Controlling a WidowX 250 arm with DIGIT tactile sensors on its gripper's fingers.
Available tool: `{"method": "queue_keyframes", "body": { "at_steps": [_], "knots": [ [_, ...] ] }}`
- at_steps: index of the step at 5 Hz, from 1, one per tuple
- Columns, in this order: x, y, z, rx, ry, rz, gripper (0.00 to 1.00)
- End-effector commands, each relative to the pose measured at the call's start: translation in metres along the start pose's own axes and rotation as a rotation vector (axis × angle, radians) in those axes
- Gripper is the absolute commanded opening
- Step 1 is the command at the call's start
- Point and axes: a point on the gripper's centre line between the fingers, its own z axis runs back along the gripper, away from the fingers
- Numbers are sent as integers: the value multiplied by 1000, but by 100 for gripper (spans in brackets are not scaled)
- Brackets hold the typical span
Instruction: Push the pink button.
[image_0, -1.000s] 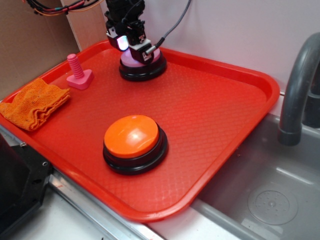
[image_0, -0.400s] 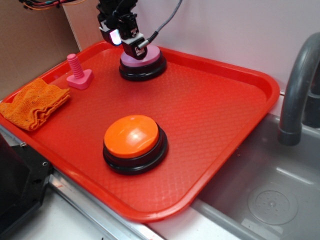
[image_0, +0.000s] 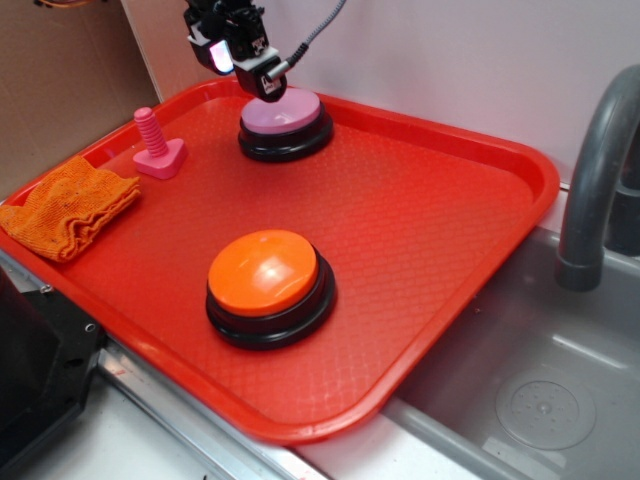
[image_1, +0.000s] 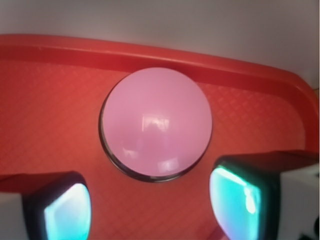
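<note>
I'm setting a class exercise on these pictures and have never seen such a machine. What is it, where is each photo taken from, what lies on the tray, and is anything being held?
The black device at the top is the gripper, the two-fingered hand of a robot arm. One picture looks on from outside; the other comes from a camera on the wrist, looking down past the glowing fingers. On the red tray sit the pink button, an orange button, a small pink toy bolt and an orange cloth. A grey sink with a faucet stands beside it. The gripper holds nothing; it hangs just above the pink button, fingers apart.
</note>
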Motion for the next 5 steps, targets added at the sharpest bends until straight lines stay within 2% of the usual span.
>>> {"method": "queue_keyframes", "body": {
  "at_steps": [1, 4, 5],
  "knots": [
    [0, -2, 37, 31, -106, 3, 100],
    [-10, -13, 57, 61, -126, 0, 100],
    [-12, -14, 61, 66, -85, -10, 100]
  ]
}}
